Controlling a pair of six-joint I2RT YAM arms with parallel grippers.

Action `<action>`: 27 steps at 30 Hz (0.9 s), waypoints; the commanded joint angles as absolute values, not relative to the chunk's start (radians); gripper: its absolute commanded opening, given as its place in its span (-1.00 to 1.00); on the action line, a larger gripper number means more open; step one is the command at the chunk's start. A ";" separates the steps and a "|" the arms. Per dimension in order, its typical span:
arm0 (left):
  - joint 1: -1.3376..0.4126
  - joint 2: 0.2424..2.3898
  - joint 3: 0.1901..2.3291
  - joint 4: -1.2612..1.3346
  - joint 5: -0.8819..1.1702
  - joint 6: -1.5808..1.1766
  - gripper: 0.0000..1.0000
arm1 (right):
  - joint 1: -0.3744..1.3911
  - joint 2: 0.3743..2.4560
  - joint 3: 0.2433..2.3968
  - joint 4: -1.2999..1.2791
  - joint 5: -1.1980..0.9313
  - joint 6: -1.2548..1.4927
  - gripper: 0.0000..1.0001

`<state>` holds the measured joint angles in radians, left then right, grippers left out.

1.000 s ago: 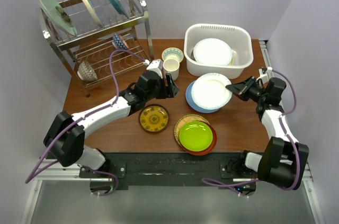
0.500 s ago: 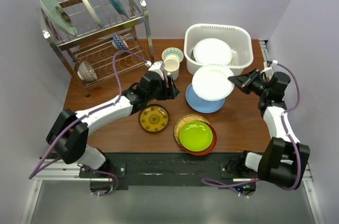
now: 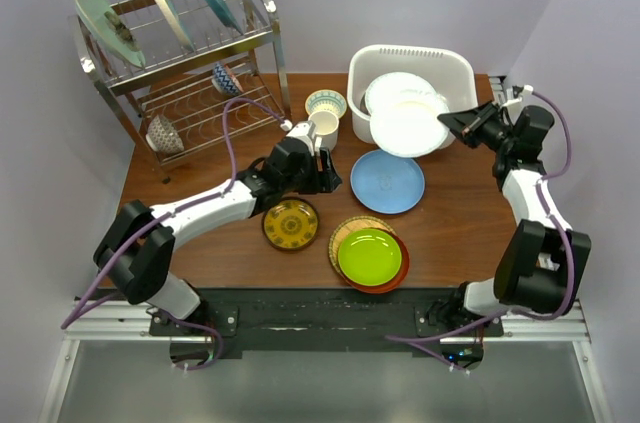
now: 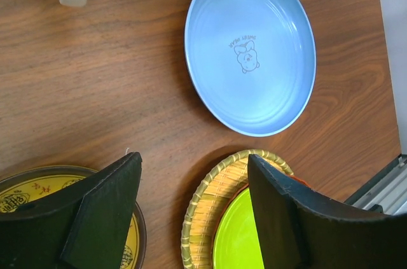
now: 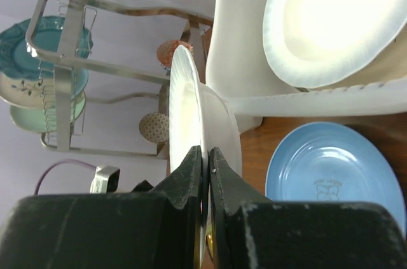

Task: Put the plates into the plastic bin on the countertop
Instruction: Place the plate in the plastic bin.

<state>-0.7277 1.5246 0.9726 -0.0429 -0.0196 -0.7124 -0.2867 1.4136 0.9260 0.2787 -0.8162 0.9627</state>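
My right gripper [image 3: 447, 123] is shut on the rim of a white plate [image 3: 407, 128] and holds it in the air over the near rim of the white plastic bin [image 3: 372, 121]. In the right wrist view the plate [image 5: 184, 116] stands edge-on between the fingers. Another white plate [image 3: 400, 93] lies inside the bin. A blue plate [image 3: 387, 181] lies on the wood countertop [image 3: 455, 233]. A lime green plate [image 3: 369, 255] sits on a red-orange and a yellow woven plate. A yellow patterned plate [image 3: 291, 224] lies left. My left gripper [image 3: 330, 171] is open and empty above the table [image 4: 127, 91].
A metal wire rack [image 3: 190, 63] at the back left holds plates on edge and small bowls. A white cup [image 3: 322, 126] and a patterned bowl [image 3: 326, 102] stand just left of the bin. The table's right edge runs close to my right arm.
My right gripper has lifted the white plate off the blue plate and carried it back toward the bin. The left arm has lowered slightly.
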 commanded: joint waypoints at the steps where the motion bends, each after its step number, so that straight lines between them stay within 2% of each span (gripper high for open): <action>1: -0.738 1.539 1.006 -0.032 -0.005 -0.687 0.44 | -0.265 1.440 1.019 0.368 -0.792 1.012 -1.00; 27: -0.742 1.565 0.928 -0.037 -0.006 -0.683 0.43 | -0.195 1.773 1.351 0.322 -0.638 1.048 -1.00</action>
